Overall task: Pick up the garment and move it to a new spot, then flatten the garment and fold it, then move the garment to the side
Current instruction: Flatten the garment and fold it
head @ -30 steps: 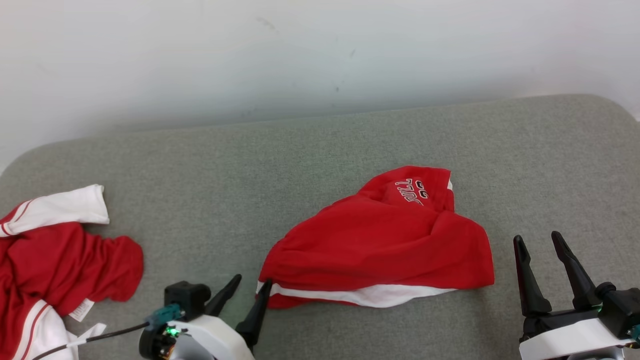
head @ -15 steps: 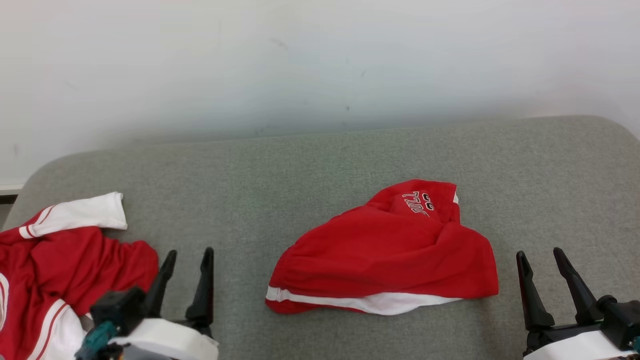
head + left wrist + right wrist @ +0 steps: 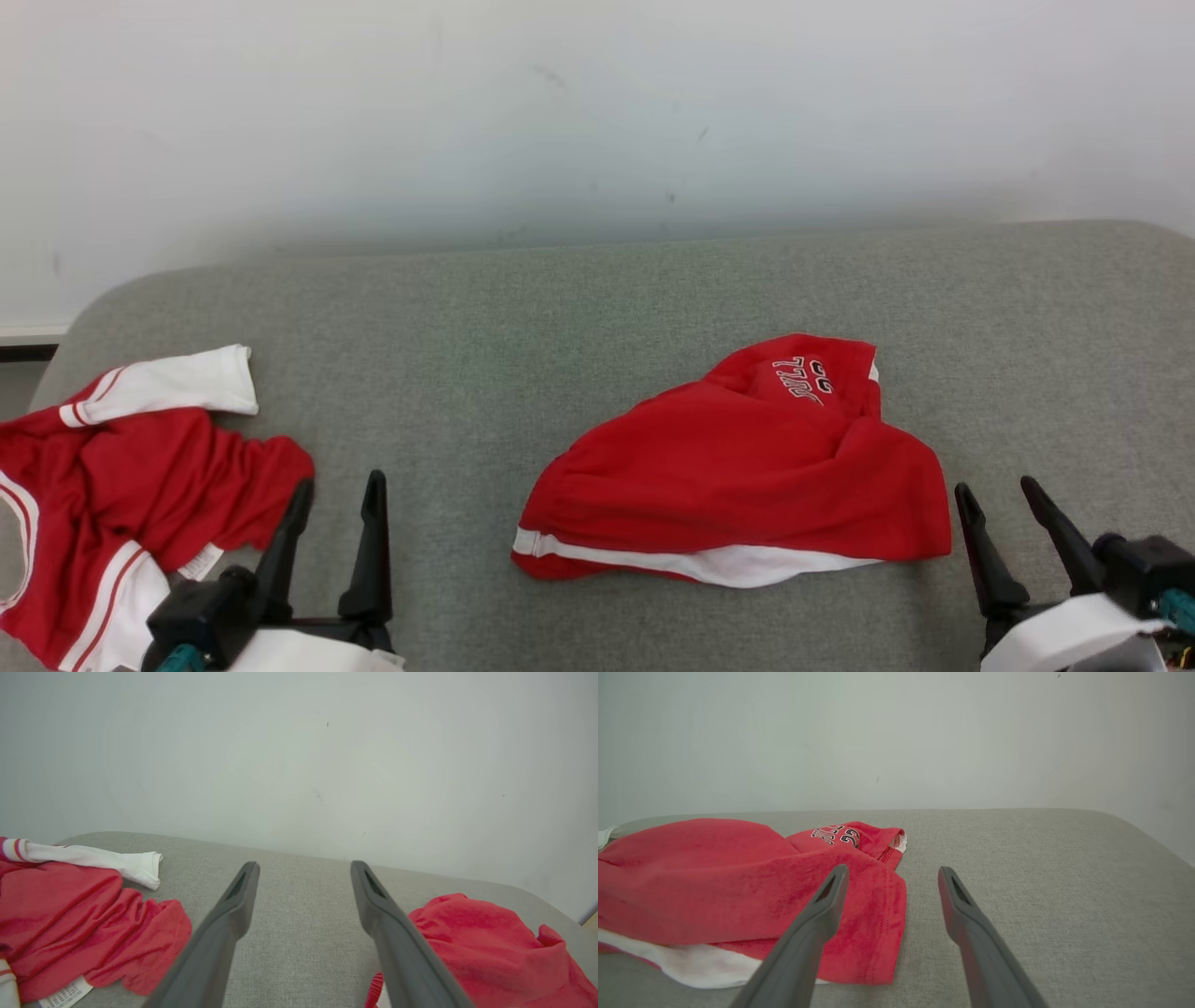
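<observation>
Red garment [image 3: 738, 476]: black, white-edged lettering [image 3: 805, 378] on raised far corner, upside down in head view. Partly creased; reads roughly "…ULL", two digits beside it, first "2", second unclear. Second red-and-white garment [image 3: 140, 485], at left: white care label [image 3: 199, 563], print too small to read.

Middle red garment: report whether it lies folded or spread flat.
Folded, loosely: the red garment lies doubled over on the grey surface, a white-striped layer showing beneath the top layer, its lettered corner bunched up.
</observation>
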Available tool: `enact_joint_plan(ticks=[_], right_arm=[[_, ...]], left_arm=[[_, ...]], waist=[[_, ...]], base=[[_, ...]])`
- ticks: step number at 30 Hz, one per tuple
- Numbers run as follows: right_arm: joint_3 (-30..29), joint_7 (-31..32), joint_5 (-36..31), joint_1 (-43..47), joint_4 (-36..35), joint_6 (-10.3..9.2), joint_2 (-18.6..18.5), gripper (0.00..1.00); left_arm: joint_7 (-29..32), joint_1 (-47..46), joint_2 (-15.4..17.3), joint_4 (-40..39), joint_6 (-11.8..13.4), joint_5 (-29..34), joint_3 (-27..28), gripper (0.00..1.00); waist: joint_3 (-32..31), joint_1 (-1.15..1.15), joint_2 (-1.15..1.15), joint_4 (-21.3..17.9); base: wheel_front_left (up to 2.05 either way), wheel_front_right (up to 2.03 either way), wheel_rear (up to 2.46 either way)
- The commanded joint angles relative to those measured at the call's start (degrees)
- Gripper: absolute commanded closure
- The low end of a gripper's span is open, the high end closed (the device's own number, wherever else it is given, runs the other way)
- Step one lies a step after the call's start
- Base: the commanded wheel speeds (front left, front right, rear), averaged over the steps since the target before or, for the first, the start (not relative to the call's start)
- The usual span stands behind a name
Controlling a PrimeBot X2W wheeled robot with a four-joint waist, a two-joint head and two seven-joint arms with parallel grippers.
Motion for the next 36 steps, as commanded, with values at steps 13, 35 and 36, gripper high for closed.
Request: enact_joint_plan(ticks=[13,35,36], right_arm=[[6.67,21.47,18.56,-10.92,11.37,-0.13,-4.81,0.0],[8.98,23.59,30.15,-15.86,2.96,-0.13,-9.3,1.0],[8.76,24.39,30.29,-17.15,3.87,-0.13,-9.62,1.0]], left_arm=[[-0.12,-2.21,-3.67,1.69,-5.26,4.67,3.95,0.0],[-0.12,-3.46,-6.46,3.37,-8.41,6.52,5.98,0.0],[-0.12,-3.74,-6.57,3.49,-8.48,6.5,5.91,0.0]], waist=[[4.25,0.0,0.0,4.93],[6.34,0.0,0.0,8.49],[6.93,0.0,0.0,8.91]], base=[[0.0,0.0,0.0],[0.0,0.0,0.0],[0.0,0.0,0.0]])
